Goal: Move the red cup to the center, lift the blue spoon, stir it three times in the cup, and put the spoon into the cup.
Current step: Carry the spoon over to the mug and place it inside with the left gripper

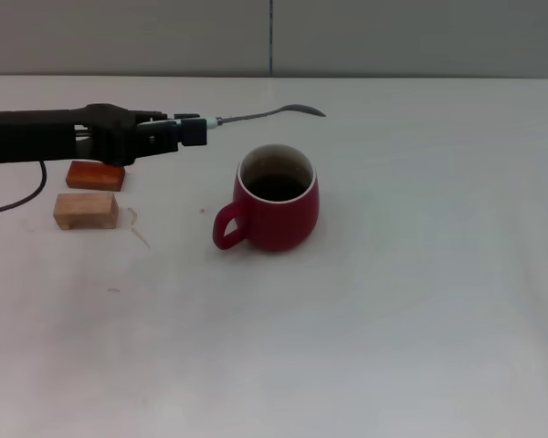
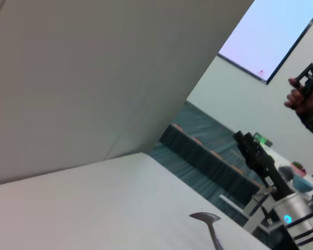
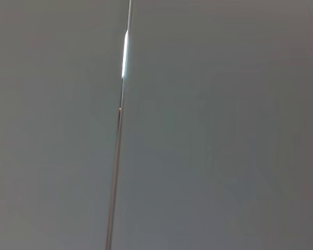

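The black left pincer (image 1: 204, 127) holds a slim spoon (image 1: 272, 114) whose stem and bowl show dull grey metal, with a pale light-blue bit of handle right at the pincer tips. Below and beyond the tips stands a rounded dark red ceramic mug (image 1: 272, 198) with white rim and dark inside. Behind the pincer lie a reddish-orange wooden block (image 1: 96, 175) and a pale tan wooden block (image 1: 86, 210) on the plain off-white counter (image 1: 393, 319).
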Controlling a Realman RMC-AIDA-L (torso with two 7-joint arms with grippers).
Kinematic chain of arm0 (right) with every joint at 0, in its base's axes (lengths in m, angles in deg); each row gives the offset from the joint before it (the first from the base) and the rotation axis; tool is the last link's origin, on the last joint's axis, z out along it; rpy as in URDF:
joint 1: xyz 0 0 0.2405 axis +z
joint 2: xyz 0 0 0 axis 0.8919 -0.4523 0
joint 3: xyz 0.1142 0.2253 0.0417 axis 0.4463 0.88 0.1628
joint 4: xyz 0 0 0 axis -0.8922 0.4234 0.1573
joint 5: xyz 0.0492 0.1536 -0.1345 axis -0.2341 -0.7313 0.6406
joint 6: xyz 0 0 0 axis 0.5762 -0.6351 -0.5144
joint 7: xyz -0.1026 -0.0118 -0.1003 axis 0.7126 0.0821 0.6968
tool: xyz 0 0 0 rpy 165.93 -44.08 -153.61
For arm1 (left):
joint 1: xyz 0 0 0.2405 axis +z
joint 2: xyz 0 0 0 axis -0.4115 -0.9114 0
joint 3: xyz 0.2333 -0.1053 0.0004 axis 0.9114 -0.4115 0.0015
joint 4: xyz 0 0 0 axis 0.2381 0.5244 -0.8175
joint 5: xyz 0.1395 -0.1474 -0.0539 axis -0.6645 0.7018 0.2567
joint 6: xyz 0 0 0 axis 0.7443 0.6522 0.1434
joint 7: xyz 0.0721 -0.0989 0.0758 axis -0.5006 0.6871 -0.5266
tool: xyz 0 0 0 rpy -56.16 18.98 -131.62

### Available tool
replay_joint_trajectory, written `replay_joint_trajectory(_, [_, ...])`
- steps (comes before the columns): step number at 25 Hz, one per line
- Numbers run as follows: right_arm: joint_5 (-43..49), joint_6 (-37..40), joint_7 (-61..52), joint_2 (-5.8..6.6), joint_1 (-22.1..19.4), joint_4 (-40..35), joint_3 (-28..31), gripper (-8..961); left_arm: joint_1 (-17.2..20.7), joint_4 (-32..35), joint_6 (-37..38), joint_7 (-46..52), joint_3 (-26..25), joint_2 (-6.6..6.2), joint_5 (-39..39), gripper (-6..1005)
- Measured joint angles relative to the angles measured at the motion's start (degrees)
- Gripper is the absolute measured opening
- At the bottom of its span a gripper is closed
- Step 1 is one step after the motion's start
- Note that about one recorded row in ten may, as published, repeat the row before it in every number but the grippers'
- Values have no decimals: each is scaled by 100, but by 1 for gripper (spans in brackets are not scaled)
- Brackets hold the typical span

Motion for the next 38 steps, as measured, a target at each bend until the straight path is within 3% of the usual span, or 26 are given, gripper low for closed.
replay_joint_trajectory(14, [0, -1, 9, -6, -130, 41, -85, 576, -367, 1109, -480, 588, 928, 53, -967, 168])
replay_joint_trajectory(27, [-1, -3, 9, 0, -144, 14, -88, 575, -645, 1556, -569, 645, 1061, 51, -1701, 168])
replay_joint_trajectory(38, [-1, -3, 9, 8, -131, -3, -88, 577, -744, 2030, -569, 673, 1542, 66, -2302, 168])
